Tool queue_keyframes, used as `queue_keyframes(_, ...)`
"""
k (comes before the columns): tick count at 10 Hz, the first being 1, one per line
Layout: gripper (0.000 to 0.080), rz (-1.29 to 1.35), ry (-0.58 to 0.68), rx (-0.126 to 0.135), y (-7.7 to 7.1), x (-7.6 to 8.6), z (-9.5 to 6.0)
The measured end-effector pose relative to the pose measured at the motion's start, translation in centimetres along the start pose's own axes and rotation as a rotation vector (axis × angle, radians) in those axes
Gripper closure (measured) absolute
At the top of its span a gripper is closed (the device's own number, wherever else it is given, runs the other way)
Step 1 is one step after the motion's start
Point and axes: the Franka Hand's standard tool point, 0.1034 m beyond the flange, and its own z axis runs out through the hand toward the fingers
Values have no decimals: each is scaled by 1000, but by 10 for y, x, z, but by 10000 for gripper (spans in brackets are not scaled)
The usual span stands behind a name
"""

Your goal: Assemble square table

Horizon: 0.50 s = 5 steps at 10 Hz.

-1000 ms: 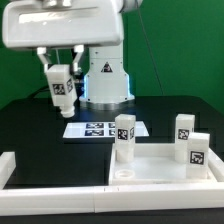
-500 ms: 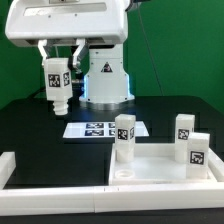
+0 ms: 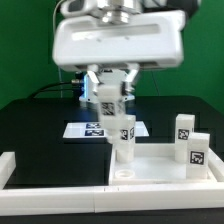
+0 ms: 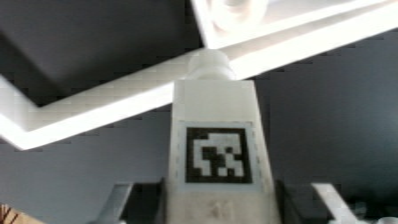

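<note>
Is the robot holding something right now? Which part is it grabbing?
Yes. The gripper holds a white table leg by its upper end; its tagged side faces the wrist camera, and the rest hangs free below.

A: What does the arm look like?
B: A broad, boxy white plastic wrist housing [image 3: 118,42] with rounded edges; darker joint parts at its twelve o'clock.
A: And below?
B: Pale grey fingers [image 4: 125,198], and a white conical base [image 3: 100,78] behind.
</note>
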Motion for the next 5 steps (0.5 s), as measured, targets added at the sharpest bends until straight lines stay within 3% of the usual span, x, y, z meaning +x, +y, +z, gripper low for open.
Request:
queue_keyframes(1,508,-14,8,-1,-12,0,6)
queue_keyframes(2,508,-22,7,-5,-6,1,5)
queue_keyframes(5,508,-23,5,-8,-5,0,6)
